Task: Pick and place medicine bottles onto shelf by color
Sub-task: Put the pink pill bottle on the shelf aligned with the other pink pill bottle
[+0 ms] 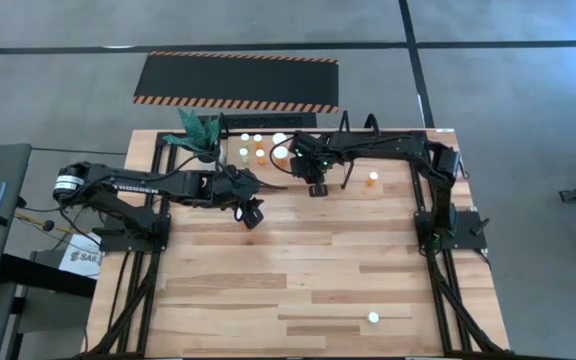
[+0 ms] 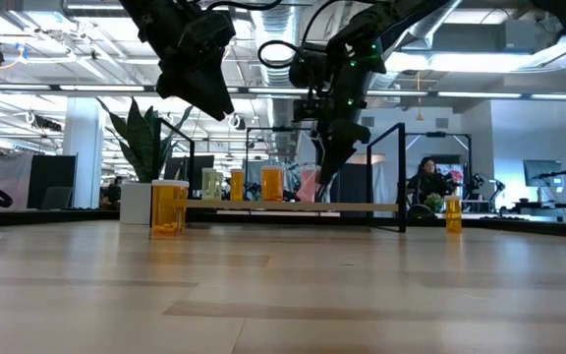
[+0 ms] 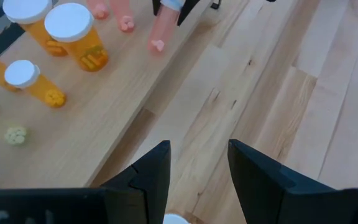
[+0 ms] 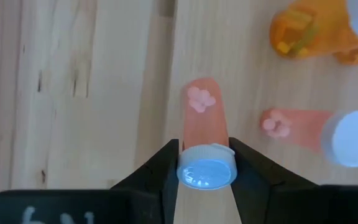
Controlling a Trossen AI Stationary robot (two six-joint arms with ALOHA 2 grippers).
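Pink med bottle (image 4: pixel 205 124) w/ a white cap sits clamped between the right gripper (image 4: pixel 205 163) fingers, which pinch it at the cap. Its base is at the light wooden shelf (image 4: pixel 247 74); can't tell if it touches or hangs just above. In the high view the right gripper (image 1: pixel 314 172) is over the shelf (image 1: pixel 268 172) near its middle, right arm reaching in from the table's right side.

2nd pink bottle (image 4: pixel 303 129) stands on the shelf just beside the held one, and an orange bottle (image 4: pixel 316 31) stands farther along. From the left wrist cam, 2 big orange bottles (image 3: pixel 76 34) and 2 small orange bottles (image 3: pixel 33 81) stand on the shelf board (image 3: pixel 104 106), w/ pink bottles (image 3: pixel 163 28) beyond them.

Left gripper (image 1: pixel 251 212) hovers over an orange bottle on the tabletop (image 1: pixel 298 270) just in front of the shelf. Its fingers (image 3: pixel 151 174) are apart w/ a narrow gap, nothing between them; the bottle's white cap edge shows below.

Also off the shelf: 1 orange bottle (image 1: pixel 372 179) stands on the table to the right of the right gripper, and 1 bottle (image 1: pixel 373 318) stands well apart near the table's front edge. Low view doesn't show that near bottle (image 2: pixel 169 206), but shows the other (image 2: pixel 453 213) as orange. Green plant (image 1: pixel 200 133) sits at the shelf's left end.
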